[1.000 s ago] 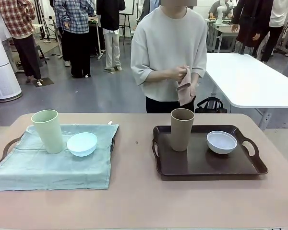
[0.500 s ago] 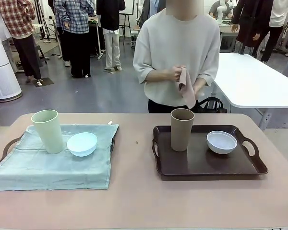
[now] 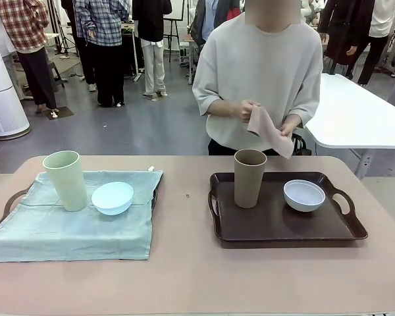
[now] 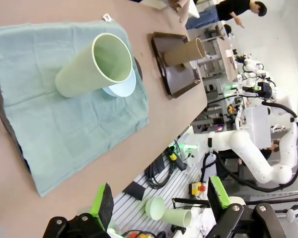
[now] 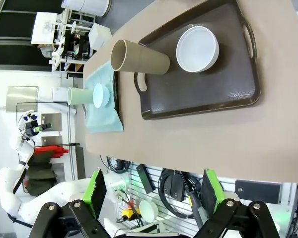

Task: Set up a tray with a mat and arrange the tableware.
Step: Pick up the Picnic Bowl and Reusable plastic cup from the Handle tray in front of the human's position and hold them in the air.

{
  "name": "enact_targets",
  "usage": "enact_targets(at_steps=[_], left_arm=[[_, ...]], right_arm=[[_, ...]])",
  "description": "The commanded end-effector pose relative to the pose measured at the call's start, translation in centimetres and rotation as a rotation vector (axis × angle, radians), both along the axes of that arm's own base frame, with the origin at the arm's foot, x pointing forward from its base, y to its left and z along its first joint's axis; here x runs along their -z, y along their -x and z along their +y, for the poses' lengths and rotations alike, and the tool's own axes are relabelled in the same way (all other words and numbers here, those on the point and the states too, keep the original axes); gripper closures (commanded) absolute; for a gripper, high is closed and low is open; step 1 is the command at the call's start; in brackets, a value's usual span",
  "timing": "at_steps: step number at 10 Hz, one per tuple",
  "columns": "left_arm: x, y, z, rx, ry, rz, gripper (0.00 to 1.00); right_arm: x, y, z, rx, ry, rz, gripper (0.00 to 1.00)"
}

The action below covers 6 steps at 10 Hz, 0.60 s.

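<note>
On the left, a pale green cup (image 3: 66,179) and a light blue bowl (image 3: 112,197) stand on a teal mat (image 3: 72,224) that covers a dark tray, whose handle (image 3: 10,201) peeks out. On the right, a bare brown tray (image 3: 283,227) holds a brown cup (image 3: 249,176) and a white bowl (image 3: 304,195). Across the table a person holds a pink cloth (image 3: 270,130) in both hands. My left gripper (image 4: 160,198) hangs open, high above the table's edge near the mat (image 4: 64,124). My right gripper (image 5: 154,191) is open too, above the edge near the brown tray (image 5: 213,94).
The tan table (image 3: 184,276) has bare room between the two trays and along its near edge. A white table (image 3: 355,112) stands behind at the right. Several people stand far back on the grey floor.
The person has shifted to the right and spread the pink cloth out lower, toward the brown tray. Cups, bowls and the left gripper have hardly moved; the right gripper has turned a little.
</note>
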State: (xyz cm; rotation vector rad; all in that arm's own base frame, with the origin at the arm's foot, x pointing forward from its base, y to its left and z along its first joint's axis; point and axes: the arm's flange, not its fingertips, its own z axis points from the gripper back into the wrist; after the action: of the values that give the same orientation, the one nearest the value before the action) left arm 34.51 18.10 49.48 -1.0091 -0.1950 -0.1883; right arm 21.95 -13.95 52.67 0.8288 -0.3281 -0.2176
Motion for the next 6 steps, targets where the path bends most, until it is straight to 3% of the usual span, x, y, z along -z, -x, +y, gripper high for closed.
enact_targets(at_steps=[1,6], left_arm=[[-0.06,0.04,-0.01,0.001,0.002,-0.002,0.00],[-0.06,0.04,-0.01,0.001,0.002,-0.002,0.00]], right_arm=[[-0.05,-0.13,-0.01,0.012,0.001,0.004,0.00],[-0.05,-0.13,-0.01,0.012,0.001,0.004,0.00]])
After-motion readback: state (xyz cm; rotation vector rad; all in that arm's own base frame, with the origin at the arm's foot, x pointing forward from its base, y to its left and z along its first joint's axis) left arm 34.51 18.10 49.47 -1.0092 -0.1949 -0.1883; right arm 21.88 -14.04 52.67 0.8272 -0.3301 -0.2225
